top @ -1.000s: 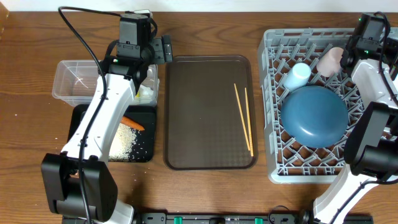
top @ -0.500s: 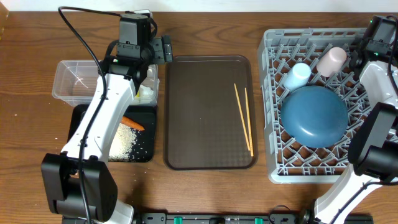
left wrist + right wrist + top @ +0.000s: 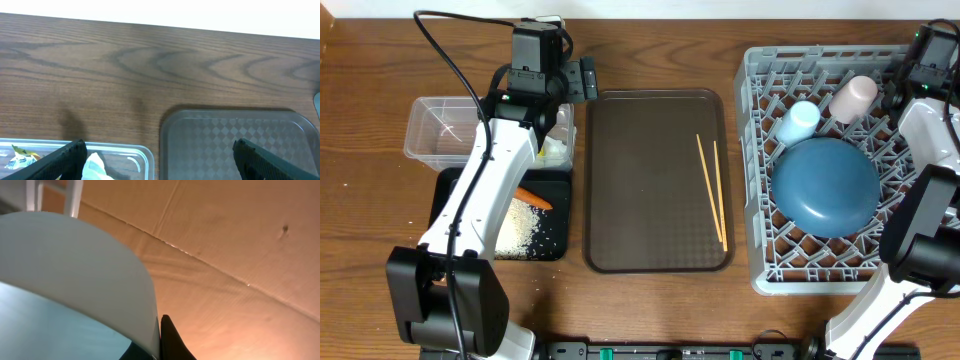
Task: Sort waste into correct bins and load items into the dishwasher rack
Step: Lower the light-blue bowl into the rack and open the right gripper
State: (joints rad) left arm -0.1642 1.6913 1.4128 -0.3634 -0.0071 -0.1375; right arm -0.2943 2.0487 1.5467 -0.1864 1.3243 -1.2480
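Now the dishwasher rack [image 3: 760, 268], at the right of the frame, holds the dark blue bowl [image 3: 825, 185], the light blue cup [image 3: 798, 122] and the pinkish-white cup [image 3: 852, 97]. Two wooden chopsticks [image 3: 712, 190] lie side by side on the brown serving tray [image 3: 640, 180] at centre. At left, the carrot [image 3: 533, 197] and rice grains [image 3: 525, 225] lie on the black tray [image 3: 444, 200]. Above it, the clear tub [image 3: 430, 130] contains white crumpled paper [image 3: 95, 165] and a silver-yellow wrapper [image 3: 17, 157]. The left claw [image 3: 159, 145] is released, spread wide between the tub and the serving tray, grasping nothing. The right claw [image 3: 168, 332], at the upper right corner, is clenched. A white rounded surface [image 3: 75, 265] lies against it; whether it is pinched I cannot tell.
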